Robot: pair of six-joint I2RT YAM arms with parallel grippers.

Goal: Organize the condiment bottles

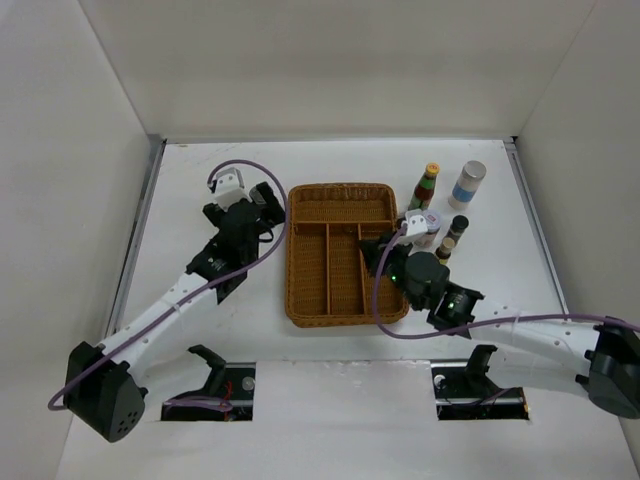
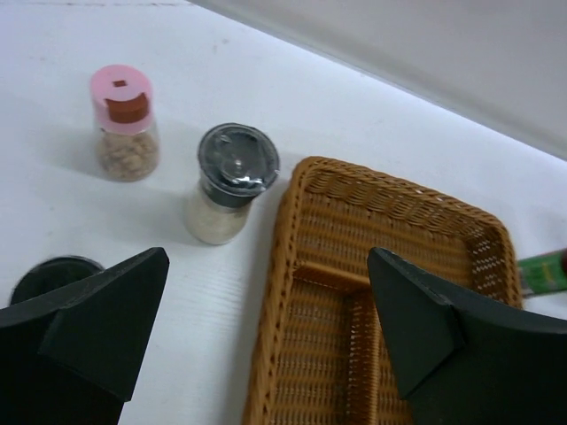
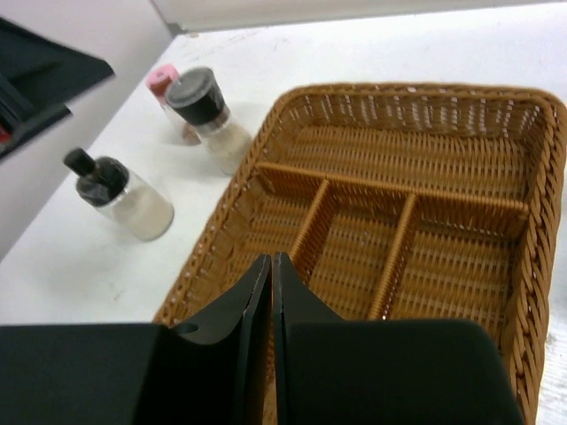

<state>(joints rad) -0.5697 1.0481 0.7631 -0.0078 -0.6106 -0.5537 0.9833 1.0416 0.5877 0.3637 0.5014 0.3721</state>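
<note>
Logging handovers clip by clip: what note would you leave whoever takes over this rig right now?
Left gripper open, empty, at the wicker tray's left rim.
Right gripper shut, empty, over the tray.
Left of tray: pink-capped jar, black-lidded jar, black-knobbed bottle.
Right of tray: yellow-capped bottle, blue-labelled white bottle, purple-grey-capped jar, two dark-capped bottles.
Done: no bottle in the tray yet.
To do: place all eight.

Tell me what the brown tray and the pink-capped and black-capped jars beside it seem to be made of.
The tray looks like woven wicker or rattan, matte brown: interlaced strands show everywhere. The black-capped jar seems clear glass or plastic, contents visible through it; its cap is glossy, probably plastic. The pink-capped jar is likewise clear, its cap matte, probably plastic.
</note>
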